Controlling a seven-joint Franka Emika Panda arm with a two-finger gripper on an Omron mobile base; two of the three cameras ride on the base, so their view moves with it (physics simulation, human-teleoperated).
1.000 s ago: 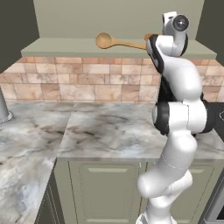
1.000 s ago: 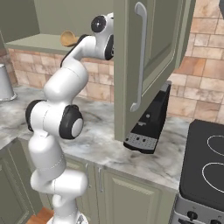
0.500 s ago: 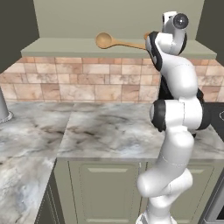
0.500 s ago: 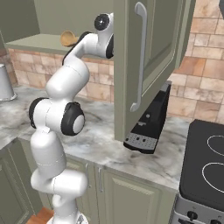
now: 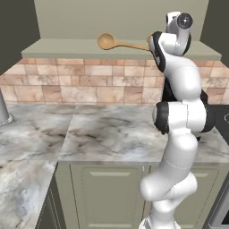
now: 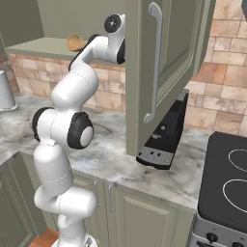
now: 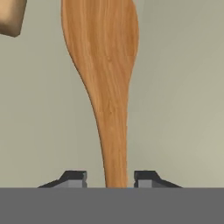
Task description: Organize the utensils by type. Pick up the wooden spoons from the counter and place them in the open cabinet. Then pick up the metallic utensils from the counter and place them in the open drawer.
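An orange-brown wooden spoon point(image 5: 117, 43) lies on the shelf of the open sage-green cabinet point(image 5: 67, 48), bowl to the left and handle pointing right toward my hand. In the hand view the handle point(image 7: 114, 131) of a second, darker wooden utensil runs between my gripper point(image 7: 110, 177) fingertips with a small gap on each side, so the jaws stand open around it. The spoon's bowl point(image 6: 75, 42) peeks out behind my arm in the right base view. A pale tan wooden piece point(image 7: 9, 16) shows at the top left corner of the hand view. The marble counter point(image 5: 112, 129) lies below.
The open cabinet door point(image 6: 164, 62) with its long handle hangs just right of my arm. A black slanted object point(image 6: 164, 140) leans on the counter under it. A dark stove top point(image 6: 226, 178) is at the right and a metal pot point(image 6: 6, 91) at the far left.
The spoon stays in the same place on the shelf. My wrist has shifted only slightly at the shelf's right end.
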